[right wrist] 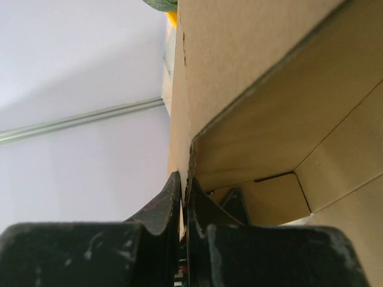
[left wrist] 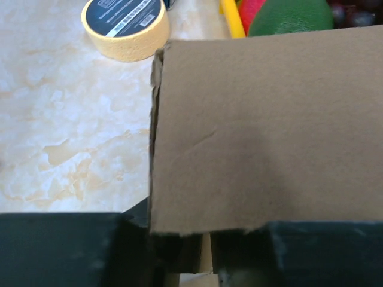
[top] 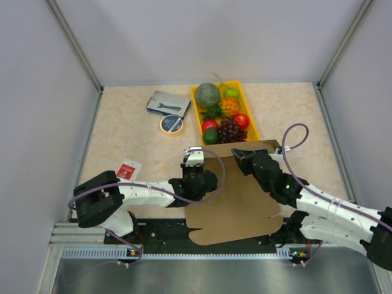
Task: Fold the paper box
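Note:
The paper box (top: 239,202) is a brown cardboard sheet, partly raised, lying between my two arms at the near edge of the table. My left gripper (top: 195,160) is at its left edge. In the left wrist view a cardboard panel (left wrist: 269,131) covers the fingertips, and only a narrow pale slit shows between the dark fingers (left wrist: 179,251). My right gripper (top: 240,153) is shut on the box's far upright wall. The right wrist view shows both fingers pinching that wall's edge (right wrist: 184,185), with the box's inside (right wrist: 269,179) to the right.
A yellow fruit tray (top: 248,107) full of fruit stands just behind the box. A roll of tape (top: 171,125) and a blue-grey packet (top: 168,103) lie to its left. A red and white card (top: 127,169) rests near the left arm. Grey walls enclose the table.

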